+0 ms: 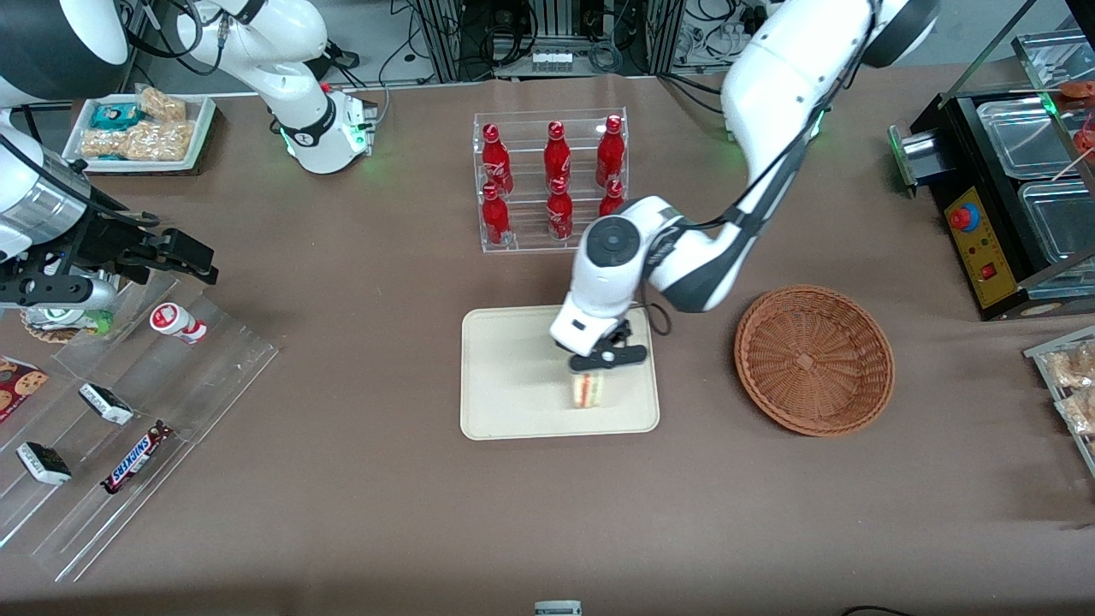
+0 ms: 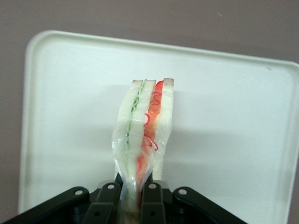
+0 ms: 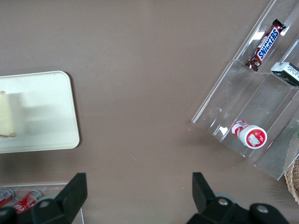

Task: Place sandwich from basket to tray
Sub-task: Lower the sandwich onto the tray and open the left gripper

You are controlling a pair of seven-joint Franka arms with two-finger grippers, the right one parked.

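The sandwich point(image 1: 588, 390), a pale wedge in clear wrap with green and orange-red filling, stands on edge over the cream tray point(image 1: 511, 385), on the part toward the basket. My left gripper point(image 1: 600, 363) is directly above it and shut on its top. In the left wrist view both black fingers point(image 2: 107, 198) pinch the wrap of the sandwich point(image 2: 145, 126), with the tray point(image 2: 65, 116) beneath. Whether the sandwich touches the tray I cannot tell. The wicker basket point(image 1: 813, 359) sits beside the tray toward the working arm's end and holds nothing. The right wrist view shows the tray point(image 3: 42, 116) and a sliver of the sandwich point(image 3: 5, 115).
A clear rack of red bottles point(image 1: 552, 180) stands farther from the front camera than the tray. Clear acrylic racks point(image 1: 128, 428) with a Snickers bar point(image 1: 135, 457) lie toward the parked arm's end. A black machine point(image 1: 992, 222) and packaged snacks point(image 1: 1074, 385) sit toward the working arm's end.
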